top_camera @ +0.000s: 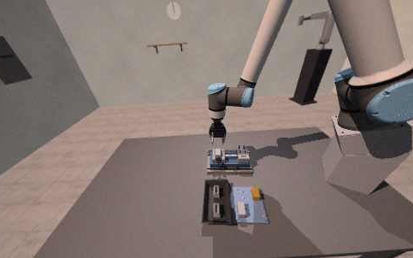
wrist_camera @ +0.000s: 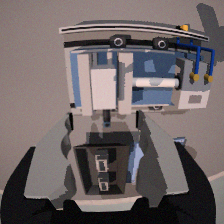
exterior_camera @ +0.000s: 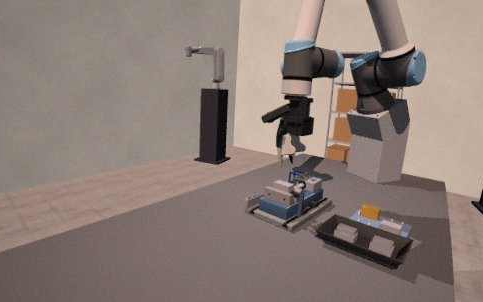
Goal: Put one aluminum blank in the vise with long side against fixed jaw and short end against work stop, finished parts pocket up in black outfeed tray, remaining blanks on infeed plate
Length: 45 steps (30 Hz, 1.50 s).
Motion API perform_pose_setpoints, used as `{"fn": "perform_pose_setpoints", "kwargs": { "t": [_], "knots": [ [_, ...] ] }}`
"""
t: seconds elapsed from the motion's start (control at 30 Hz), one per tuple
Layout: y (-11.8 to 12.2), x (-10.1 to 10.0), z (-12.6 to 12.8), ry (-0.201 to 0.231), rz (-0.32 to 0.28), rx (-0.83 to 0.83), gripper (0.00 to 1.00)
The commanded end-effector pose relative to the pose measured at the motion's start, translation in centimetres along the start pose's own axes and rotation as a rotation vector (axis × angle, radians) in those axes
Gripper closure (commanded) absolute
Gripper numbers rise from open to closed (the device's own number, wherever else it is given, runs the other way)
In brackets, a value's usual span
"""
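My gripper (top_camera: pixel 217 140) (exterior_camera: pixel 286 162) (wrist_camera: pixel 104 112) is partly open and empty, above the vise (top_camera: pixel 229 165) (exterior_camera: pixel 276 205) (wrist_camera: pixel 150 96). A plain gray blank (wrist_camera: pixel 103 89) (exterior_camera: pixel 284 186) lies between the jaws, close along the hose-free fixed jaw (wrist_camera: pixel 85 85), with a gap to the other jaw (wrist_camera: pixel 125 82). Its contact with the work stop is unclear. Two pocketed parts (top_camera: pixel 216 190) (top_camera: pixel 216 210) lie pocket up in the black tray (top_camera: pixel 209 201) (wrist_camera: pixel 82 167). On the infeed plate (top_camera: pixel 251 215) are a gray blank (top_camera: pixel 241 209) (exterior_camera: pixel 390 227) and a yellow brass blank (top_camera: pixel 256 193) (exterior_camera: pixel 370 211); pin contact cannot be told.
Blue hoses (wrist_camera: pixel 199 57) stand up at the vise's moving end, right of the jaws in the wrist view. The tray and infeed plate sit side by side, in front of the vise in the top view. The arm's pedestal (top_camera: pixel 353 164) stands to the right.
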State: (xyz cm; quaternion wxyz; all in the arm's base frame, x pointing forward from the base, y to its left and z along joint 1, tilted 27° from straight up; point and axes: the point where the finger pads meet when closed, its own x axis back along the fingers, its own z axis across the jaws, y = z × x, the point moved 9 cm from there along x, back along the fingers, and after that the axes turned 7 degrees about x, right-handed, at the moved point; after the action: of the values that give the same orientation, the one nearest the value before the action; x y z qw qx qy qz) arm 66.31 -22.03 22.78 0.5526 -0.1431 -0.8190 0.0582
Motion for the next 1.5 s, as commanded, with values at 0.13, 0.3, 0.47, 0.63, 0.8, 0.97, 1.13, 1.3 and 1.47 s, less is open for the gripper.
{"fn": "perform_pose_setpoints", "kwargs": {
  "t": [0.13, 0.3, 0.47, 0.63, 0.8, 0.97, 1.13, 1.3, 1.47],
  "knots": [
    [-0.01, 0.41, -0.05, -0.001, 0.000, 0.000, 1.00],
    [-0.01, 0.41, -0.05, -0.001, 0.000, 0.000, 1.00],
    [-0.01, 0.41, -0.05, -0.001, 0.000, 0.000, 1.00],
    [-0.01, 0.41, -0.05, -0.001, 0.000, 0.000, 1.00],
    [-0.01, 0.41, -0.05, -0.001, 0.000, 0.000, 1.00],
    [-0.01, 0.41, -0.05, -0.001, 0.000, 0.000, 1.00],
    [-0.01, 0.41, -0.05, -0.001, 0.000, 0.000, 1.00],
    [-0.01, 0.41, -0.05, -0.001, 0.000, 0.000, 1.00],
    [-0.01, 0.41, -0.05, -0.001, 0.000, 0.000, 1.00]
  ]
}}
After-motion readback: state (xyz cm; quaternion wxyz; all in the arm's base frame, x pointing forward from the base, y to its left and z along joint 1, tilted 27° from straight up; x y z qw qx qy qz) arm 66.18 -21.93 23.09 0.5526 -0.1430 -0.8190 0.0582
